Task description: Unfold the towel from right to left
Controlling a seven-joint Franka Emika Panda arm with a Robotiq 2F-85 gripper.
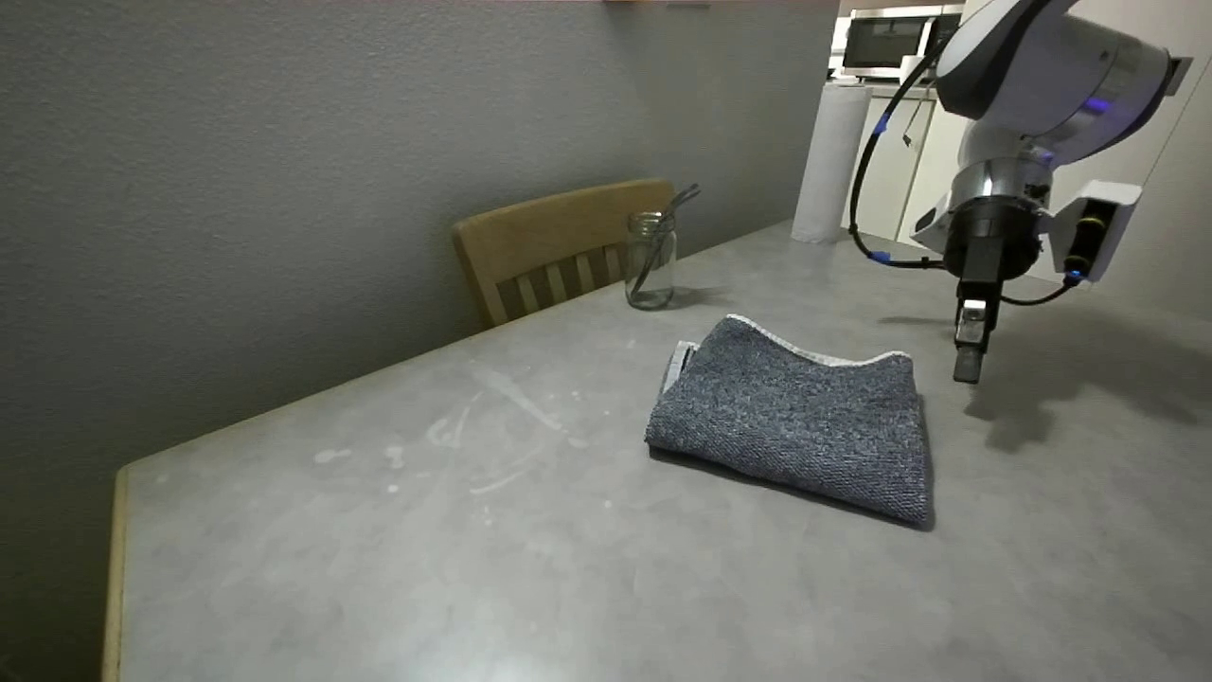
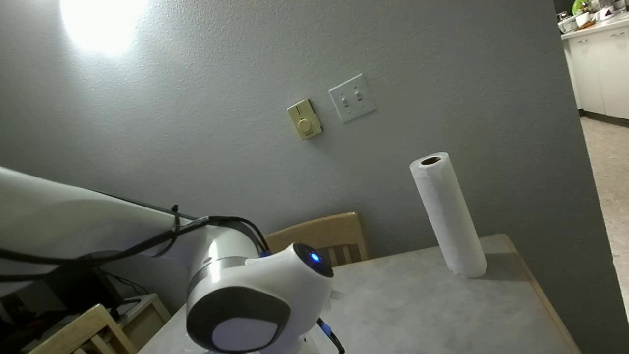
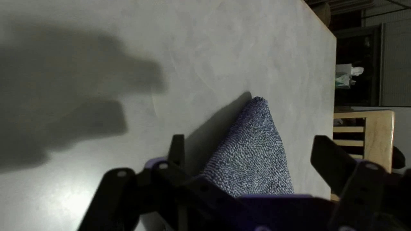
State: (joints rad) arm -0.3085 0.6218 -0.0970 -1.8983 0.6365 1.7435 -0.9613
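The towel (image 1: 793,417) is a dark blue-grey cloth lying folded on the grey table. Its pale edge runs along the far side in an exterior view, with a light corner at its far left. The striped band is hidden or too small to tell. My gripper (image 1: 968,365) points down above the table, just right of the towel in that view. In the wrist view my gripper (image 3: 249,146) has its fingers wide apart, with nothing between the tips. A corner of the towel (image 3: 253,154) shows below and beyond them, apart from the fingers.
A glass jar (image 1: 651,265) with metal straws stands behind the towel. A paper towel roll (image 1: 831,163) stands on the table farther back and also shows in an exterior view (image 2: 449,216). A wooden chair (image 1: 559,237) and a grey wall border the table (image 1: 379,568).
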